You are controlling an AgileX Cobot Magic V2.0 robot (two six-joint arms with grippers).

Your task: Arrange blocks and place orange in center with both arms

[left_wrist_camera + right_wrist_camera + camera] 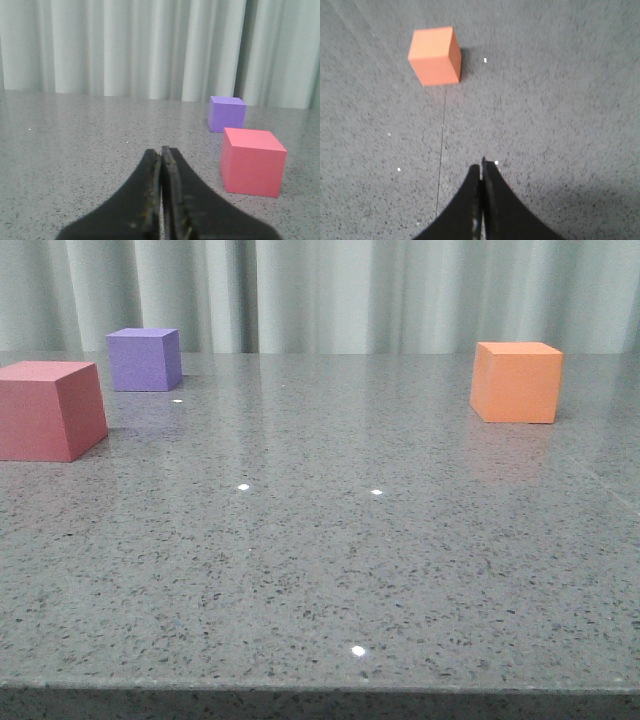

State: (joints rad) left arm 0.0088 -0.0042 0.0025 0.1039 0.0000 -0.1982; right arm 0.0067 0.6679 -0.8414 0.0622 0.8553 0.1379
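At the worktop's [320, 570] left edge you have the pinkish-red cube [48, 408], and just behind it, closer to the far left corner, the purple cube [145, 359]; the two stand near each other but apart. The middle of the worktop holds no block. The orange cube [516, 381] sits toward the far right, well apart from the other two.

Your left pincer [161, 155] has its fingers pressed together with nothing between them, hanging low over the worktop with the pinkish-red cube [252, 161] off to one side and the purple cube [227, 113] beyond it. Your right pincer [481, 170] is likewise closed and empty, looking down on the worktop with the orange cube [434, 55] ahead of it and off its line.

No placing looks to have begun, so the risks lie ahead of you. Both pincers must be spread before descending; come down closed and you will shove a light cube rather than take it. The orange cube stands turned to the right pincer's axis, so an unaligned closure may catch its corners and twist it. The left pair are close enough that reaching for one could nudge the other. Bringing both arms toward the centre together invites a collision.
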